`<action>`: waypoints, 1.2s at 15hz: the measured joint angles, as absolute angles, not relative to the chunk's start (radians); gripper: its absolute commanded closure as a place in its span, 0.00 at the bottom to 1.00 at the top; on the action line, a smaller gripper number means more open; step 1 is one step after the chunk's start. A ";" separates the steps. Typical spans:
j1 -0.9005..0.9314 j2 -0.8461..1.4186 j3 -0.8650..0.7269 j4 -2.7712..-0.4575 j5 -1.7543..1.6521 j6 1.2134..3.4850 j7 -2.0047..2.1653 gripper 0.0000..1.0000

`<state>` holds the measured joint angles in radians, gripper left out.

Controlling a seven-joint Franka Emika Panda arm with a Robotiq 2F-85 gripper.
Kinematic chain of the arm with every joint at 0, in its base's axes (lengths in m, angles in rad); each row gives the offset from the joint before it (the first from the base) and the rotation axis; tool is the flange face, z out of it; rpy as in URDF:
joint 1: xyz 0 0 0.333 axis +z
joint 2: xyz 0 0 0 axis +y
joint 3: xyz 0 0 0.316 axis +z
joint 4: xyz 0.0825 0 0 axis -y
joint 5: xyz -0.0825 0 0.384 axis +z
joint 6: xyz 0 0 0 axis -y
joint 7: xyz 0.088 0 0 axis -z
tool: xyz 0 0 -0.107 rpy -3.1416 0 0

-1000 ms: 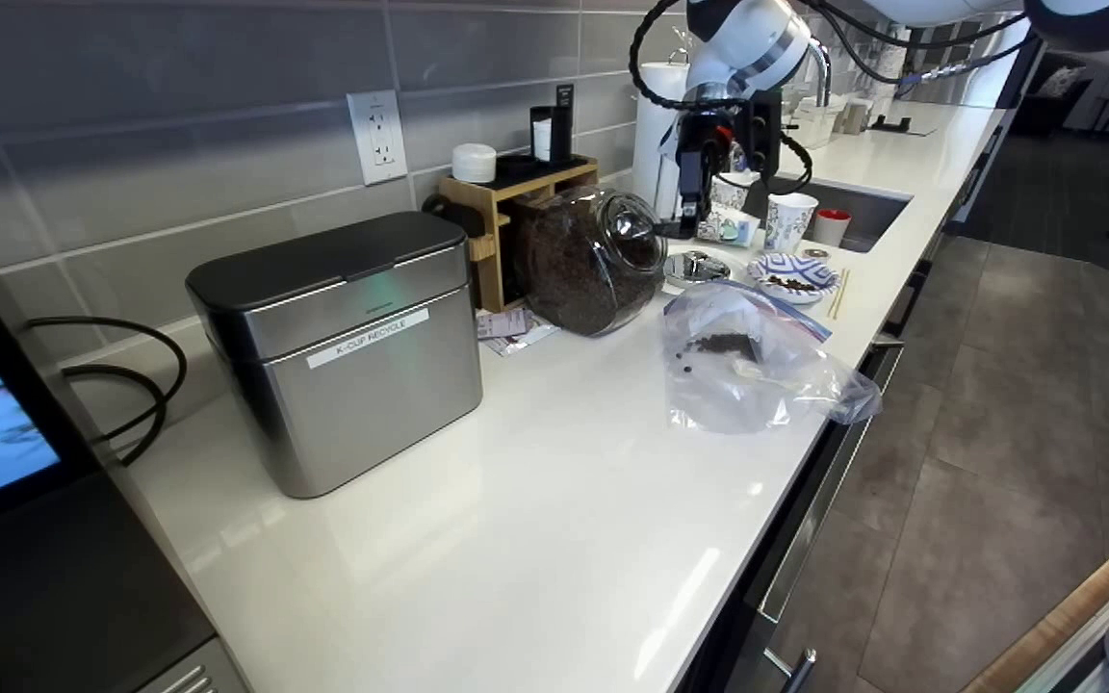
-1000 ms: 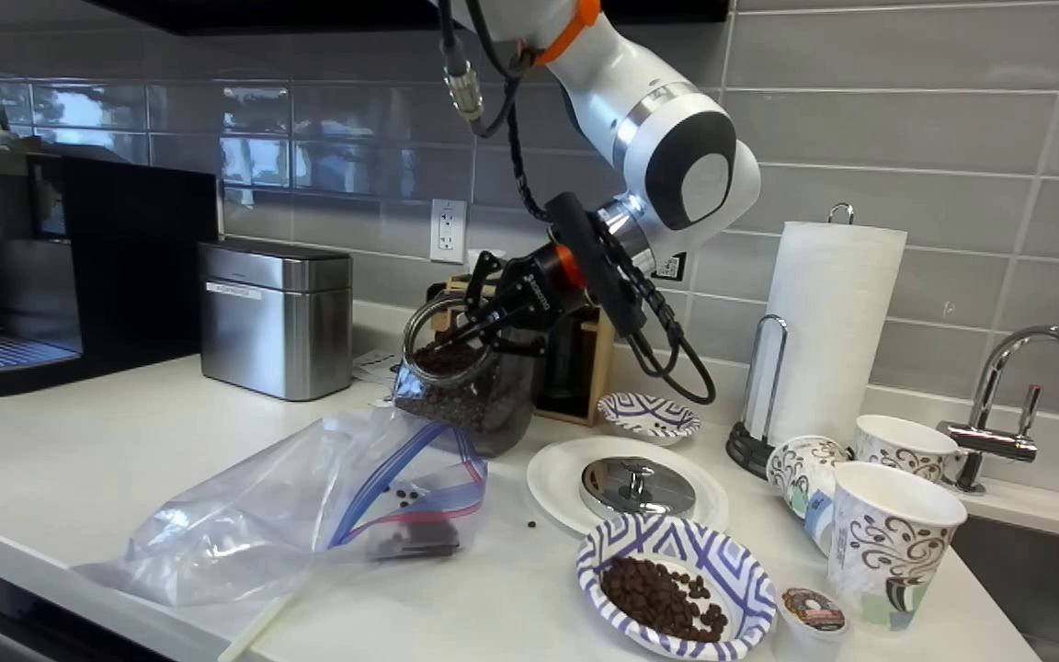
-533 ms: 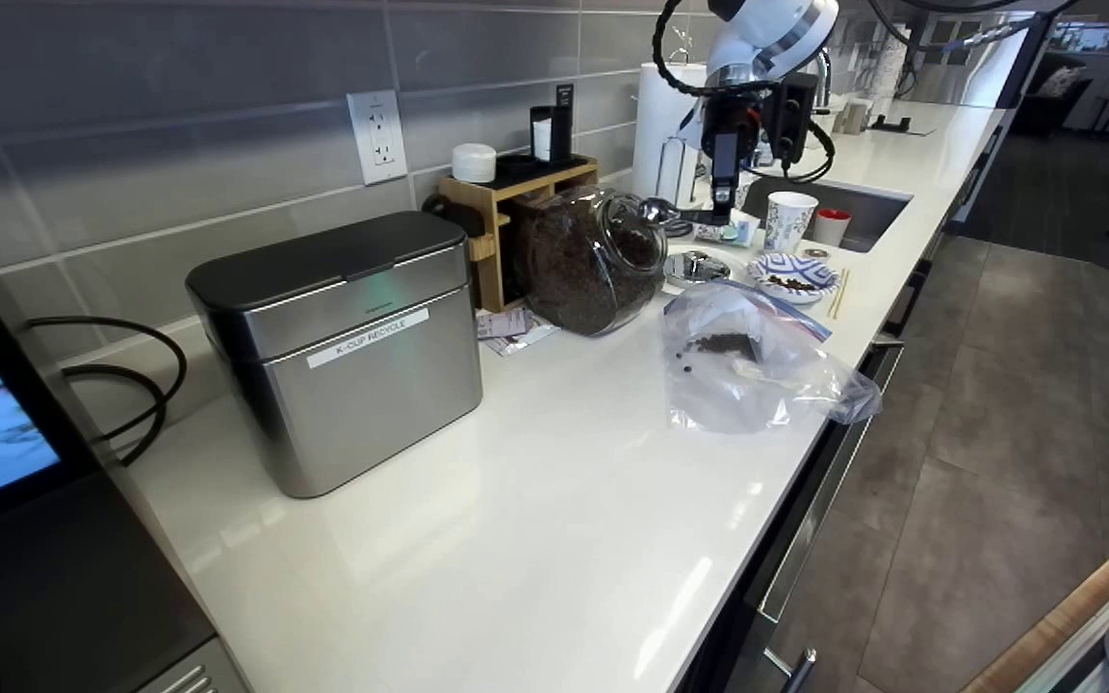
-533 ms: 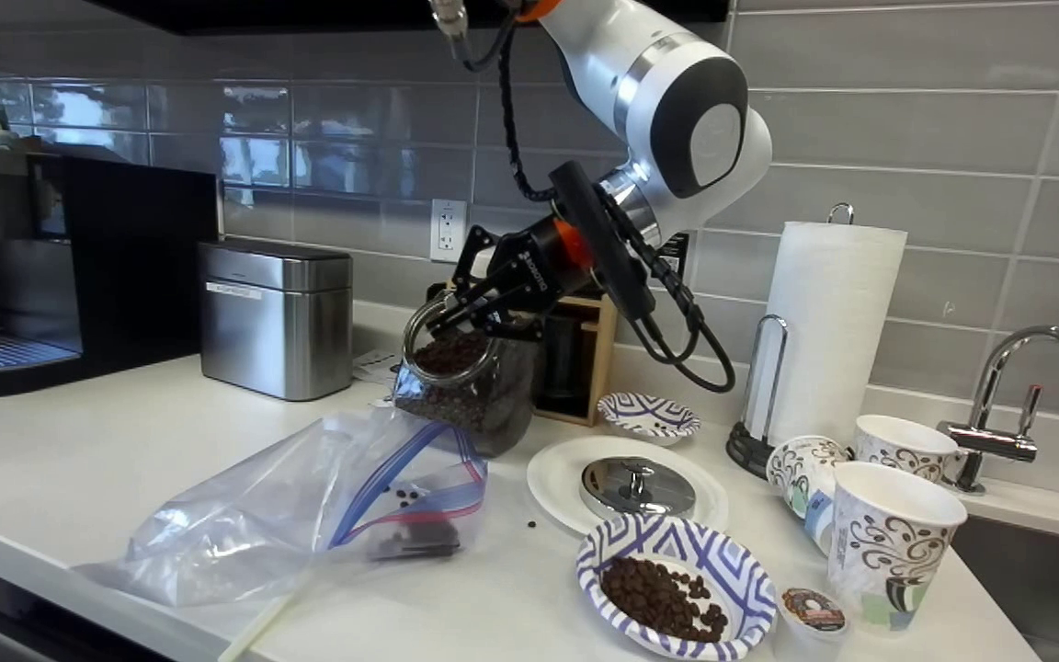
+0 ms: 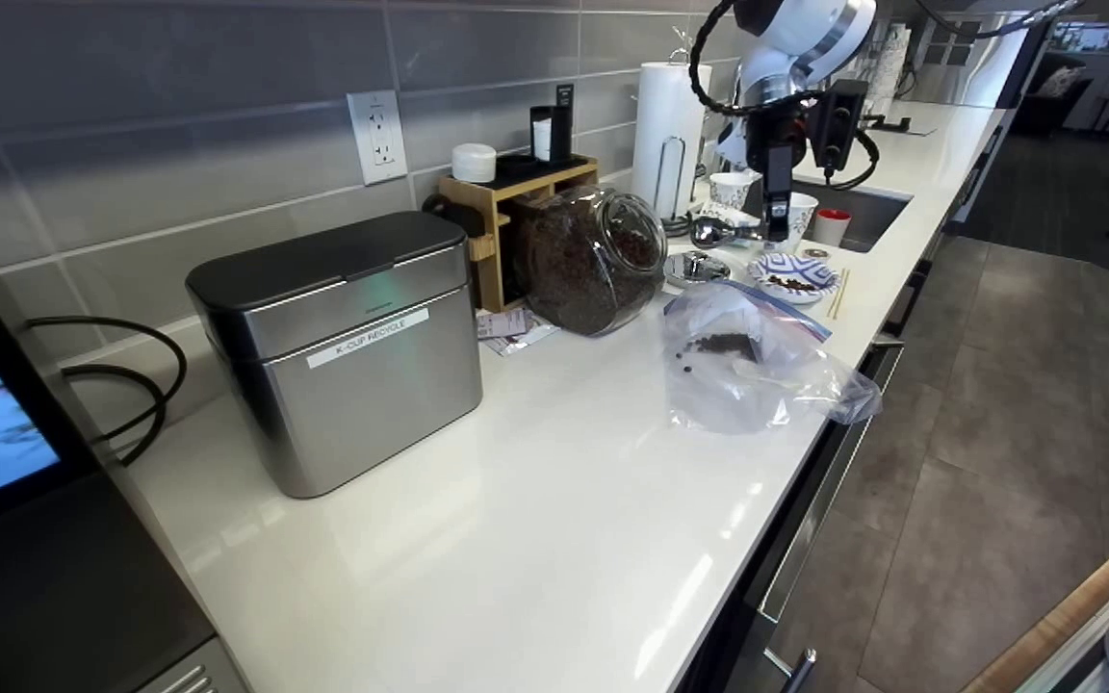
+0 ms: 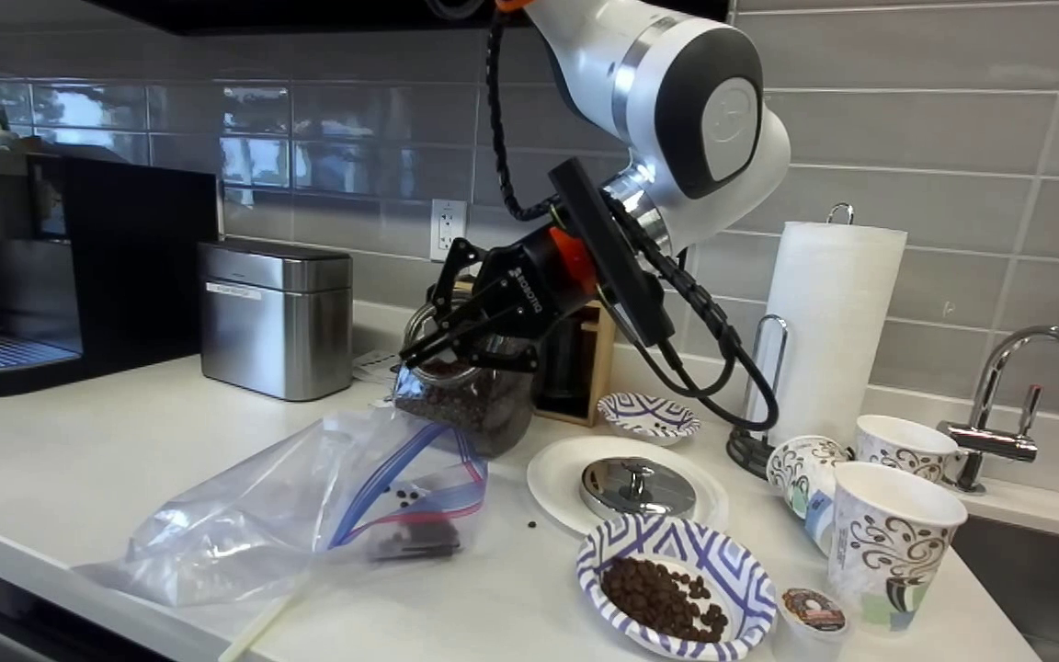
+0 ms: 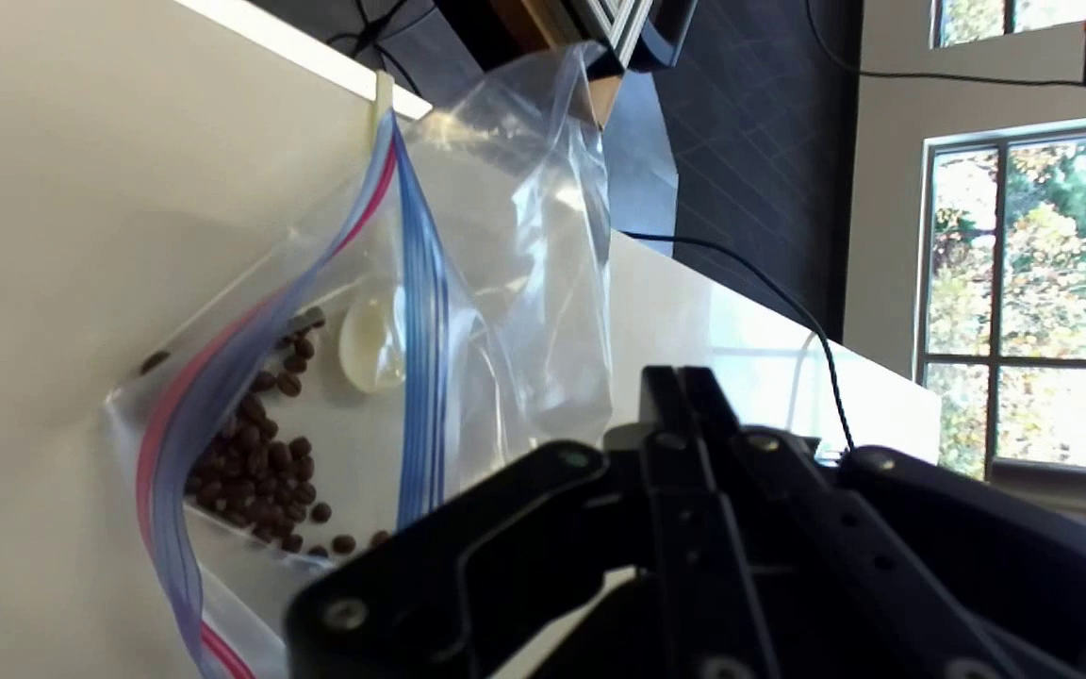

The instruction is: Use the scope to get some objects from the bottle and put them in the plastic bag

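My jaws are clamped on the handle of a metal scoop (image 5: 709, 233), held up over the desk (image 5: 554, 539), its rounded end pointing left in an exterior view; I cannot tell whether anything lies in it; in my wrist view, dark brown beans (image 7: 255, 476) lie inside the clear plastic bag (image 7: 524, 236), whose blue and pink zip edges are parted; more beans fill much of the wide glass jar (image 5: 554, 269), which in an exterior view sits left of the scoop, near it but apart, open mouth to the right.

In an exterior view, the bag lies near and left with the jar beyond it; near and right, a patterned paper bowl (image 6: 732, 570) holds a pile of beans; behind the bowl, a shiny metal lid (image 6: 608, 492) sits on a white plate (image 6: 552, 478); paper cups (image 6: 893, 552) are at the right, with a paper-towel roll (image 6: 833, 340) farther back; a steel box (image 6: 277, 322) stands left and far.
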<state>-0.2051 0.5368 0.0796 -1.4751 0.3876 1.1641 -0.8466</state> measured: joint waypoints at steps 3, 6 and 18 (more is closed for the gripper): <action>-0.205 0.487 0.049 -1.552 0.358 1.164 -0.873 0.99; -0.206 0.447 0.018 -1.611 0.340 1.166 -0.885 0.99; -0.206 0.419 -0.045 -1.677 0.315 1.301 -0.829 0.99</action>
<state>-0.2063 0.4191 -0.0448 -1.6765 0.3153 1.3010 -0.8292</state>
